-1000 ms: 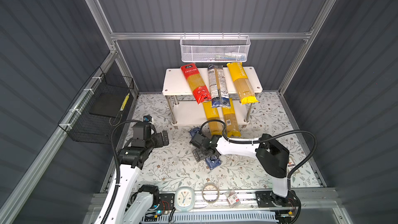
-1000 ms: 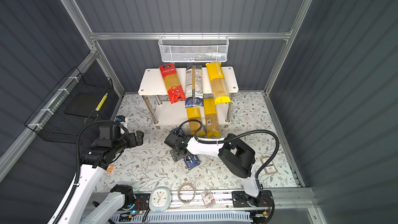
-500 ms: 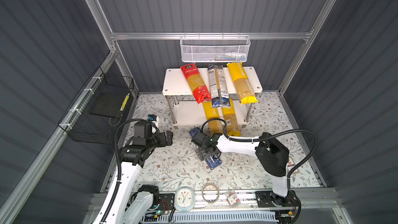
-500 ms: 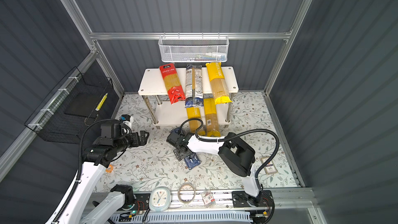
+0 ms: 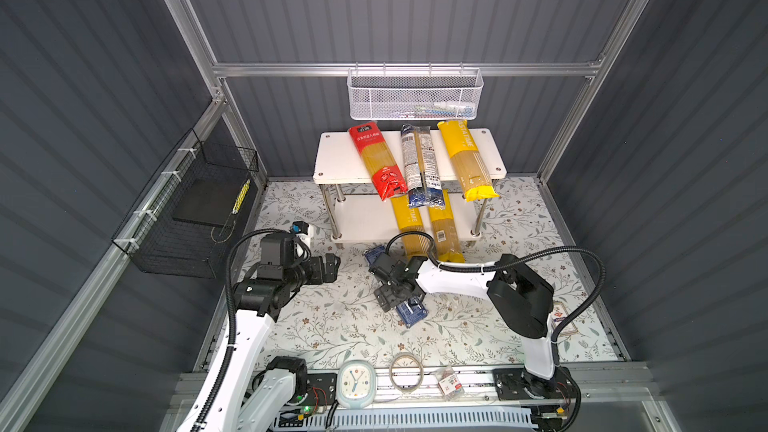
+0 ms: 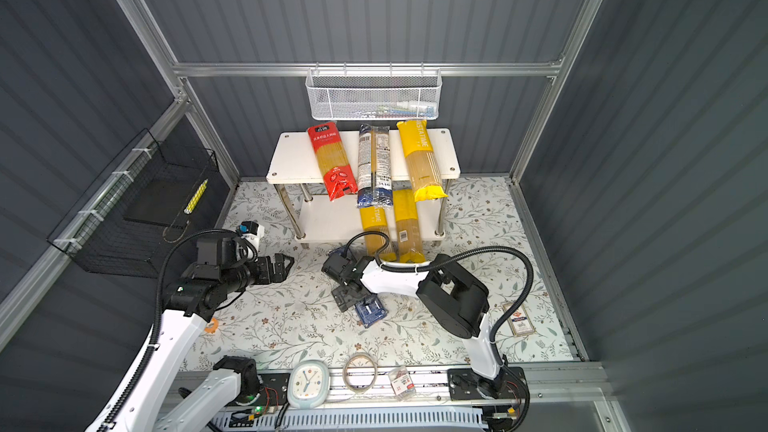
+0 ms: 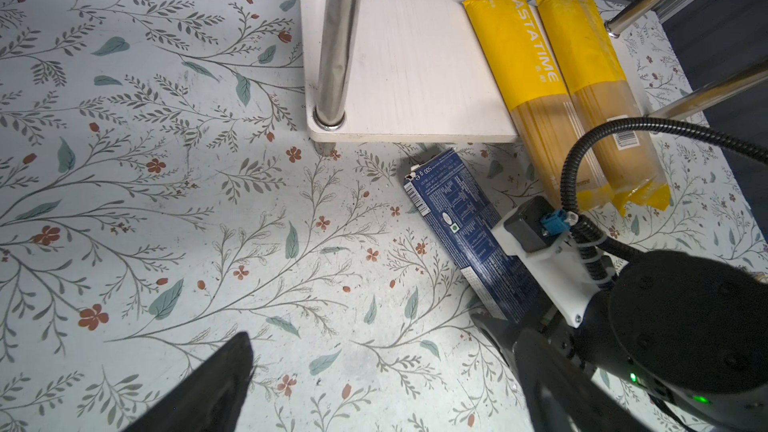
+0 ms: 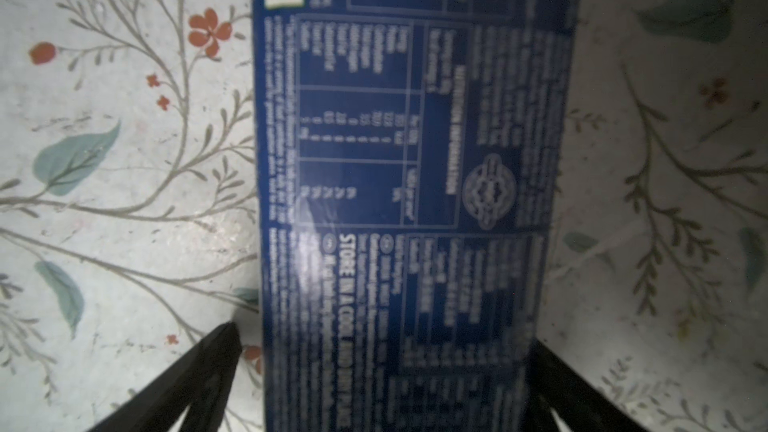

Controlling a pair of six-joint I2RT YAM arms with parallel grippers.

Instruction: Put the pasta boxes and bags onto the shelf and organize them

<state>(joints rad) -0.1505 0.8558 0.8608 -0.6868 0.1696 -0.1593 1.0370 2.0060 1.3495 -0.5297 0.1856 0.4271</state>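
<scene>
**Right Gripper Set Over the Dark-Blue Box, Ready to Grasp**

The dark-blue box (image 7: 457, 209) lies flat on the tabletop (image 5: 316, 326), printed panel up, directly beneath the right gripper (image 8: 384, 334). It is the only pack in view that is not on the shelf (image 5: 336, 155).

The right gripper is spread to full width and holds nothing. In the right wrist view its fingers (image 8: 199, 380) straddle the box, one along each long side. This alignment suits a grasp across the short dimension, which is judged to be the step in hand. Whether the fingers touch the carton walls cannot be told.

Just beyond the right gripper, two yellow bags (image 5: 409, 222) lie side by side on the lower board, their near ends overhanging toward the gripper. Above them, the upper board carries a red bag (image 5: 376, 160), a clear bag (image 5: 419, 164) and a third yellow bag (image 5: 465, 160) in a parallel row. Each overhangs the front edge, as the packs are longer than the board is deep. Both boards are bare on the side nearer the left gripper (image 5: 332, 268).

The left gripper hangs over the tabletop, jaws apart and empty. It is well apart from the box, apparently to keep clear of the grasp.
</scene>
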